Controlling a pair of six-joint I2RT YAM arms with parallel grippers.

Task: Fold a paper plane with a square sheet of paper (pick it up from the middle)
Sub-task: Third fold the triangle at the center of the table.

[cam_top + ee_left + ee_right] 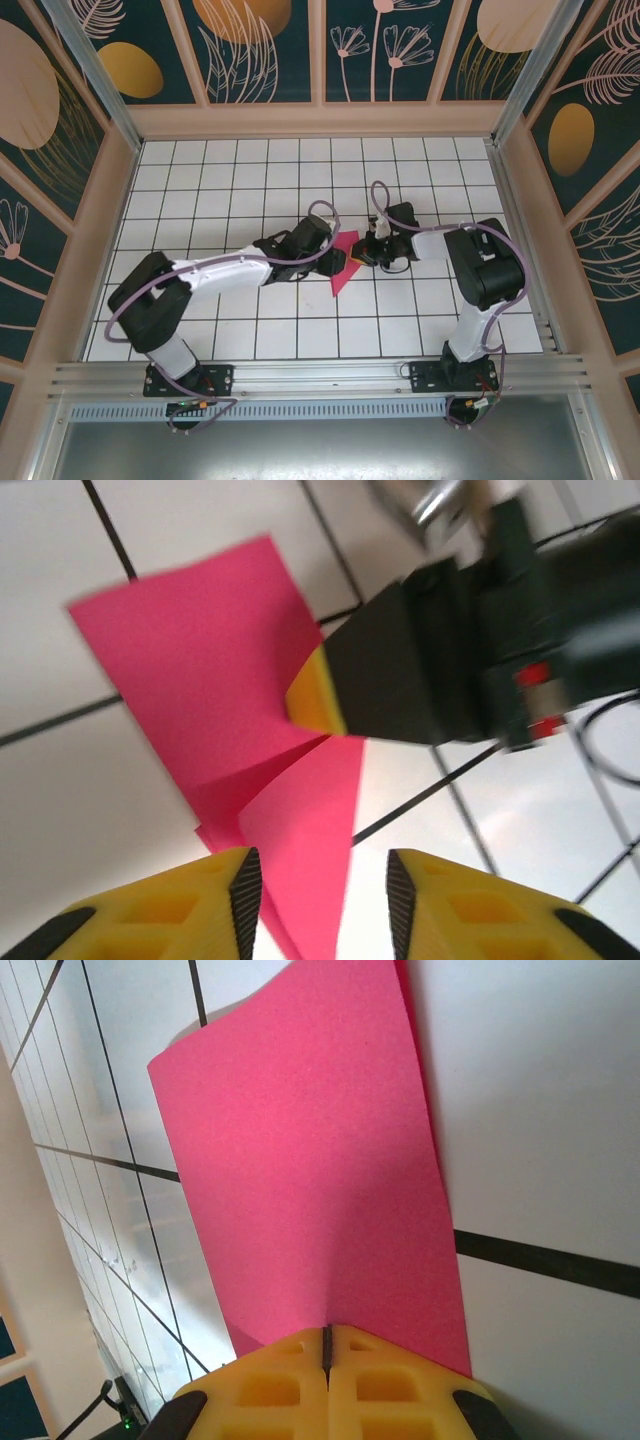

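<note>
My right claw [327,1345] was clamped on the square sheet of paper [300,1160], its fingers pressed together over one pink edge. The half-folded sheet sat about the middle of the desk [200,180], well clear of every edge and corner, between my two claws. My left claw [322,880] had its fingers apart and gripped nothing. A pink flap reached into the gap between them, though I could not tell whether it touched either pad. A crease ran from the right claw's pinch toward the left claw. To fold well here, I judged, the right claw should anchor firmly while the left closed squarely on the flap and pressed along the crease. It should go slowly, since thin paper buckles or slides if shoved sideways.
</note>
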